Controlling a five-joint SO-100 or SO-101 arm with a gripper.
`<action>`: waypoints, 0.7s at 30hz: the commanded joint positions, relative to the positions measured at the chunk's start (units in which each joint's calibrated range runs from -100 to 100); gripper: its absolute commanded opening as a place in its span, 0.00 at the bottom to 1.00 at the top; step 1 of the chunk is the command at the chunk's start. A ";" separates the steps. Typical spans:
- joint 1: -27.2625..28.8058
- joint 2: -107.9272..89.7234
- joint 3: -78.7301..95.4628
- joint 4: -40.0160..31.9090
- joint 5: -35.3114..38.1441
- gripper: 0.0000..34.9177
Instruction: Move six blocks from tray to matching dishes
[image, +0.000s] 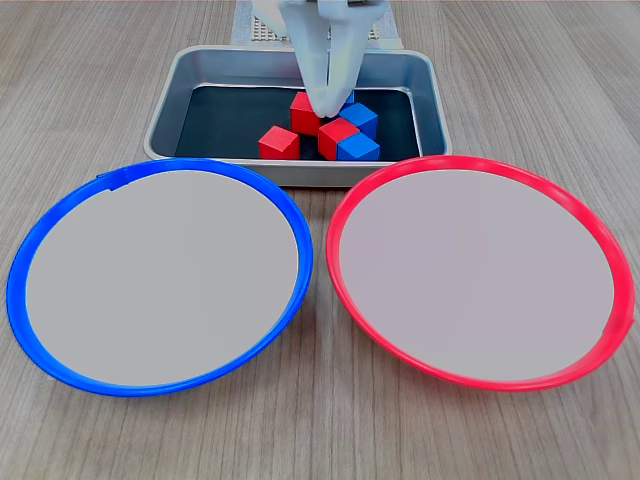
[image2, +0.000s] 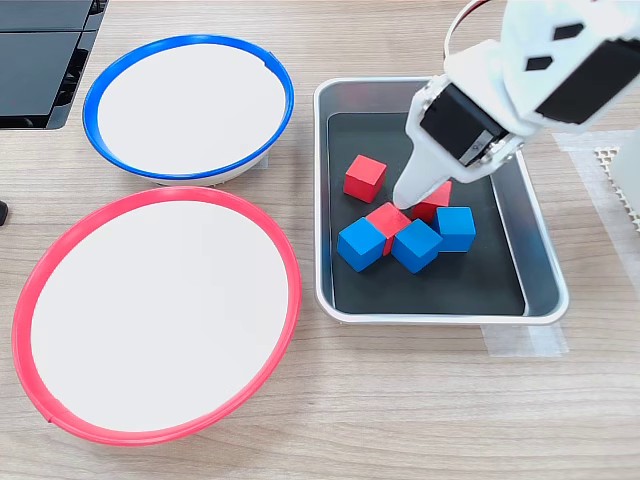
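Note:
The silver tray (image: 166, 118) (image2: 430, 288) holds all six blocks in a loose cluster. Three are red (image: 279, 142) (image: 338, 134) (image2: 365, 177), and three are blue (image: 358, 148) (image: 361, 117) (image2: 361, 245). My white gripper (image: 326, 103) (image2: 403, 197) reaches down into the tray. Its fingers meet at the tips, shut, with nothing seen between them. The tips rest among the red blocks in the middle of the cluster, right by a red block (image2: 388, 220), and part of another red block (image2: 436, 203) is hidden behind the fingers. The blue-rimmed dish (image: 160, 275) (image2: 188, 105) and the red-rimmed dish (image: 475, 270) (image2: 155, 310) hold nothing.
The two dishes sit side by side on the wooden table, close to the tray. Black flat objects (image2: 40, 60) lie at the second exterior view's top left. A white perforated mat (image2: 622, 160) lies under the arm's base, and clear tape (image2: 525, 342) holds a tray corner.

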 joint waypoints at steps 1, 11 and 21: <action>5.60 -0.57 -10.95 11.32 0.83 0.00; 13.79 15.29 -21.87 10.00 2.88 0.19; 12.19 23.48 -21.05 3.15 14.41 0.42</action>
